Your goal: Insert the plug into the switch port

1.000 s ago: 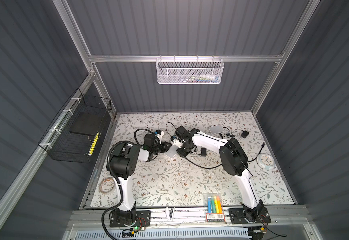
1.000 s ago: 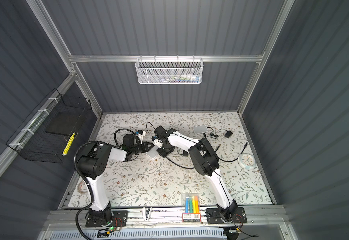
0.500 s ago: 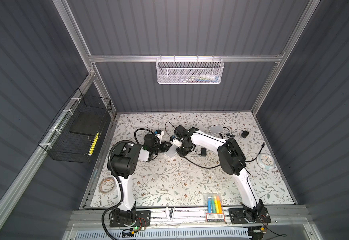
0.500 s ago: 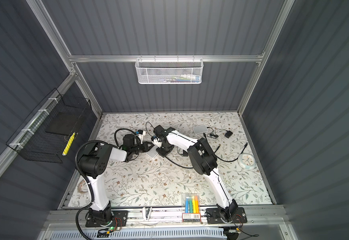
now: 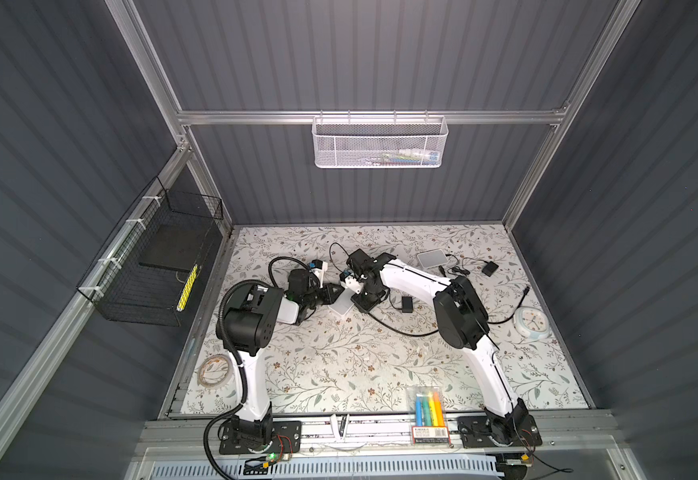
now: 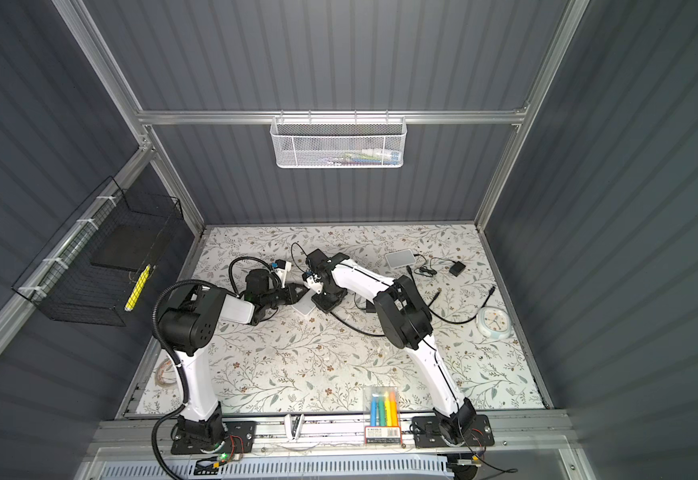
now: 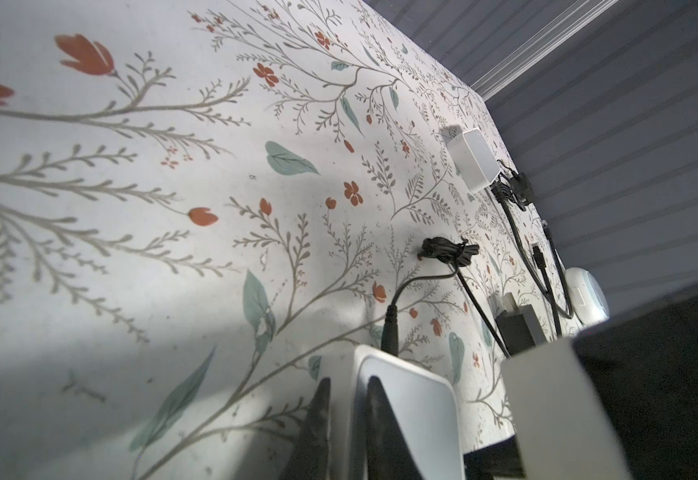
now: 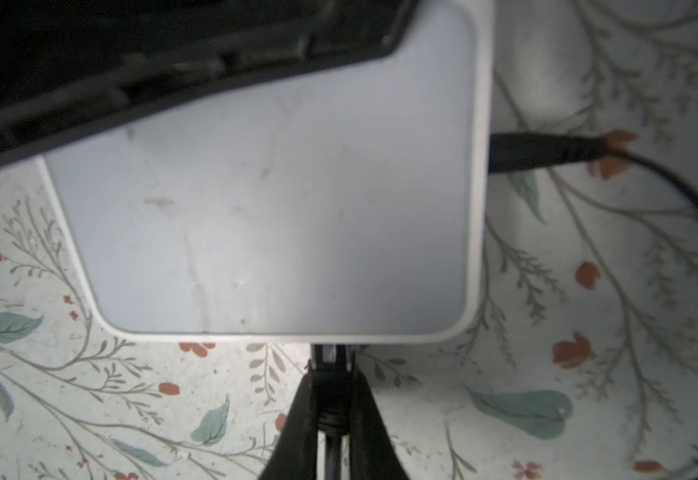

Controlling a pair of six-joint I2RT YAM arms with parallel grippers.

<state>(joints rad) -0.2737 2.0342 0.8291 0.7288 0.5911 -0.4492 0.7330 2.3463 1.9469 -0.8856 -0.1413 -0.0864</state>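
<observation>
The switch (image 5: 342,306) (image 6: 304,307) is a flat white box lying on the floral mat between the two arms. My left gripper (image 7: 349,399) (image 5: 332,296) is shut on one rim of the switch (image 7: 413,415). My right gripper (image 8: 332,376) (image 5: 359,304) is shut on the black plug (image 8: 332,365). The plug's clear tip meets the near edge of the switch (image 8: 272,208), and I cannot tell how deep it sits. The port is hidden. A black power lead (image 8: 546,151) is plugged into another side of the switch.
A second white box (image 5: 432,259) with leads and a black adapter (image 5: 490,269) lie at the back right. Another black adapter (image 5: 407,304) sits by the right arm. A clock (image 5: 532,325), a marker box (image 5: 427,405) and a tape roll (image 5: 213,371) lie further out.
The right arm has crept slightly to the left, toward the switch. Both grips are unchanged.
</observation>
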